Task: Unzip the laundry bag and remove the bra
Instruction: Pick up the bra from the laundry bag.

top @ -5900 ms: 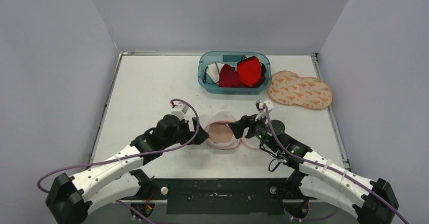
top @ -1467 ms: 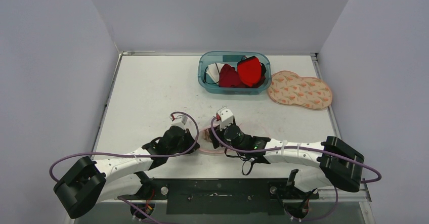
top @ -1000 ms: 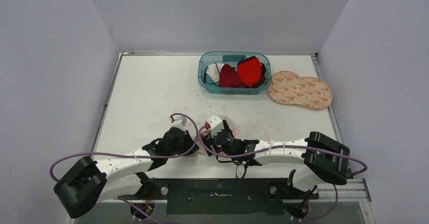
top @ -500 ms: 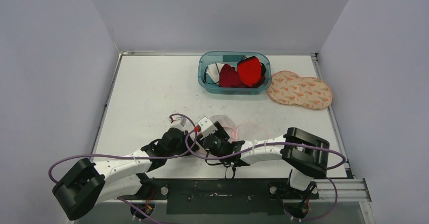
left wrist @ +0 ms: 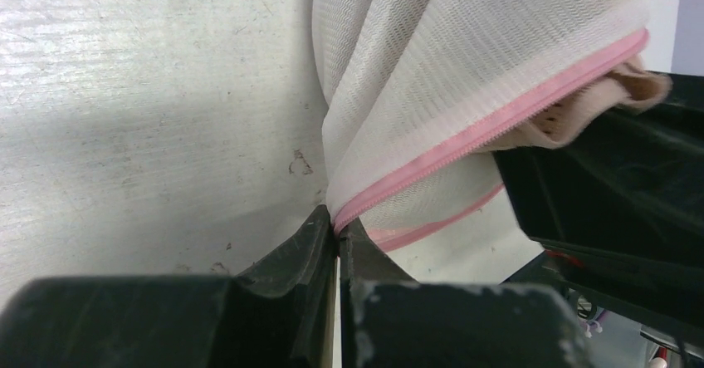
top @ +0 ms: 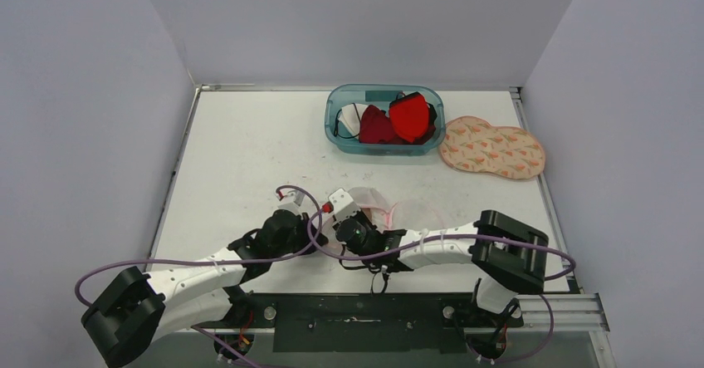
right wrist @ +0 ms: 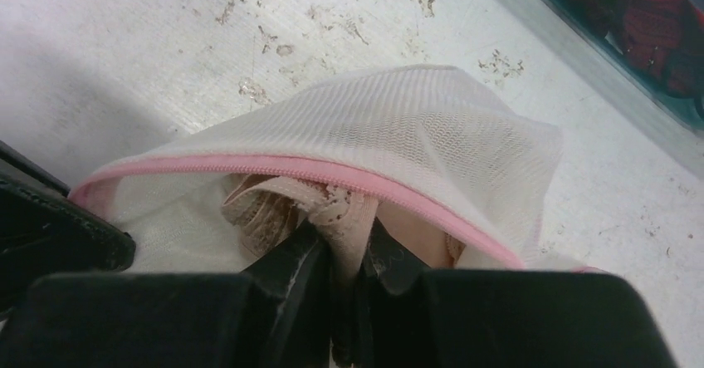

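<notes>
Two white-and-black robot arms work on one white counter [top: 241, 152], and each carries one tool. The left arm [top: 191, 272] reaches in from the lower left, and the left tool [left wrist: 336, 228] is closed, its two black fingertips pinched together on the end of the pink zipper [left wrist: 498, 123] of the single white mesh laundry bag [left wrist: 432, 61]. The laundry bag rises from that pinch and fans out up and to the right, lying on the counter near its front edge, roughly at the middle.

Its zipper mouth gapes open in the right wrist view, and the one beige lace bra [right wrist: 332, 206] shows inside the opening, just under the pink edge. The right tool [right wrist: 349, 247] has its two fingers inside the mouth of the bag, closed on a fold of the bra's lace trim, so the bra sits directly between and just ahead of the fingertips. Most of the bra is inside the mesh.

In the top view the two tools are just beside each other at the left end of the bag, and the right arm [top: 440, 247] stretches low across the counter from the right.

Farther back stands one teal translucent plastic bin [top: 330, 123] holding two red garments [top: 411, 117] and one white item [top: 349, 121]. Just beside it on the right lies one flat peach pad with an orange print [top: 491, 147], well apart from both tools.
</notes>
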You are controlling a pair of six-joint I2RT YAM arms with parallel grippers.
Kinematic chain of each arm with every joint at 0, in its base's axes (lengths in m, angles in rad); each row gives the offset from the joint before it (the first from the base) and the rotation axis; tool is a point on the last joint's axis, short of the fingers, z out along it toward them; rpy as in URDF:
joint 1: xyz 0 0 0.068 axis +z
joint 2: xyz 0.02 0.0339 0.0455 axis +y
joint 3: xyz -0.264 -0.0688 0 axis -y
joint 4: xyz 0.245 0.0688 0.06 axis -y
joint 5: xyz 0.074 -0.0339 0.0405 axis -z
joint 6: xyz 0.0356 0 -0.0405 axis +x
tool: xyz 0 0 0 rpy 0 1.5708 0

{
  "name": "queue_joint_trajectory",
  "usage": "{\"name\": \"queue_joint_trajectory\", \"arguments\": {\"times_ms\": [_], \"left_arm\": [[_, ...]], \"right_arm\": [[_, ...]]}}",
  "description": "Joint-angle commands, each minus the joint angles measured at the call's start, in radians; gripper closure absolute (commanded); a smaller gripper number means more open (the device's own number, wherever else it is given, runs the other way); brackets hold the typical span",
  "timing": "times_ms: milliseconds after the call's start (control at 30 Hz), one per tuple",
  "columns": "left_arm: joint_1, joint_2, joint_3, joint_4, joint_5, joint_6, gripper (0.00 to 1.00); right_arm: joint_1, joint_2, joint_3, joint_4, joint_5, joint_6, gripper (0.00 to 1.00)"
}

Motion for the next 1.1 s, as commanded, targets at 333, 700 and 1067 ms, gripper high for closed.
{"name": "queue_joint_trajectory", "arguments": {"times_ms": [333,700,1067], "left_arm": [[0.015,-0.006,0.007,0.011,-0.014,0.011,1.0],[0.048,-0.024,0.141,-0.037,0.006,0.051,1.0],[0.094,0.082,0.186,-0.005,0.033,0.078,1.0]], "right_arm": [[-0.196,-0.392,-0.153,0.008,-0.426,0.123,0.95],[-0.153,-0.387,-0.126,-0.063,-0.738,0.022,0.95],[-0.115,-0.519,-0.174,0.019,-0.755,0.027,0.95]]}}
